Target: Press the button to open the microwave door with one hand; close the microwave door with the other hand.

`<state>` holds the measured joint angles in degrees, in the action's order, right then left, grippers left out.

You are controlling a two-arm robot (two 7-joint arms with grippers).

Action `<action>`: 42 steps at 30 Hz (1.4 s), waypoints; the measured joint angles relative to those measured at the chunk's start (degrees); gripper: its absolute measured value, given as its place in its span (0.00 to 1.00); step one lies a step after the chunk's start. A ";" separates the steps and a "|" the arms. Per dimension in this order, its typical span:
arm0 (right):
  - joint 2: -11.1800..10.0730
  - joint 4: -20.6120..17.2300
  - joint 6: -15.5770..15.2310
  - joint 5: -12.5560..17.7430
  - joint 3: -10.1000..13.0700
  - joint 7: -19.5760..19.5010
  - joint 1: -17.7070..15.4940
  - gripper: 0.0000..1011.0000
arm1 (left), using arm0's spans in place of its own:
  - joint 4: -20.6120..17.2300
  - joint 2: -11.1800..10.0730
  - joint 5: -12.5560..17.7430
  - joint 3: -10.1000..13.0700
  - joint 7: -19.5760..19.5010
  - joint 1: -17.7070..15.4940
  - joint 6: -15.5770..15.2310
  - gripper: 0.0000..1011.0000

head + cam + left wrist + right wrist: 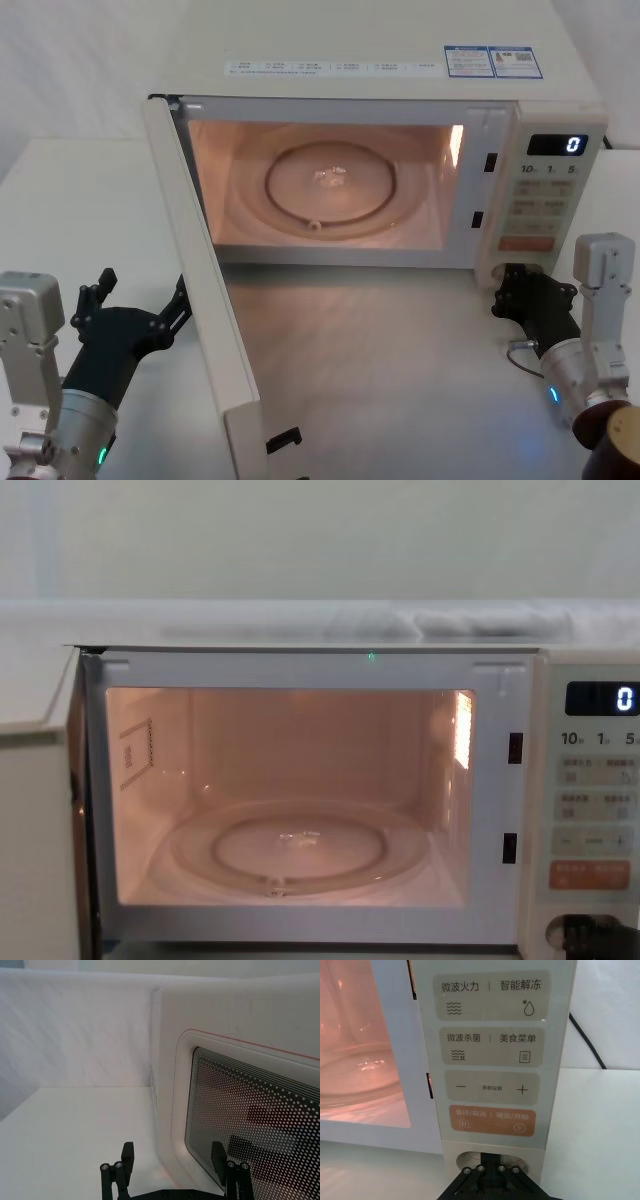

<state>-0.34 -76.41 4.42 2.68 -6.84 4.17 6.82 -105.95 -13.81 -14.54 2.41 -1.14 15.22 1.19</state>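
Microwave door (205,300) swung fully open, cavity lit. Right gripper (522,290) sits at the button (492,1165), its finger state not discernible. Left gripper (135,312), fingers spread, waits outside the door, apparently to push it shut.

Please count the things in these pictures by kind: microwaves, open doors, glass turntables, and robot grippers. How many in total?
Microwave: 1
Open microwave door: 1
Glass turntable: 1
Grippers: 2, the left gripper and the right gripper
Total: 5

Glass turntable (333,188) in lit cavity, possibly black cable (586,1042) behind, white table (60,210)
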 joint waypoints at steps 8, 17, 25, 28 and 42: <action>0.14 -1.10 0.60 0.33 0.04 0.26 -0.94 0.00 | 0.00 0.00 0.00 0.00 0.00 0.00 0.00 1.00; 0.00 -2.73 0.63 0.37 0.03 0.24 -2.57 0.00 | 0.00 0.00 0.00 0.00 0.00 0.00 0.00 1.00; -0.11 -3.56 0.12 0.24 0.24 -0.03 -3.80 0.00 | 0.00 0.00 0.00 0.00 0.00 0.00 0.00 1.00; -0.11 -4.01 -0.19 0.18 0.23 -0.05 -4.24 0.00 | 0.00 0.00 0.00 0.00 0.00 0.00 0.00 1.00; -0.71 -11.61 -1.49 -0.02 -0.36 0.28 -8.61 0.00 | 0.00 0.00 0.00 0.00 0.00 0.00 0.00 1.00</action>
<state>-1.05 -88.01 2.93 2.66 -7.21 4.45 -1.79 -105.95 -13.81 -14.54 2.41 -1.14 15.21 1.19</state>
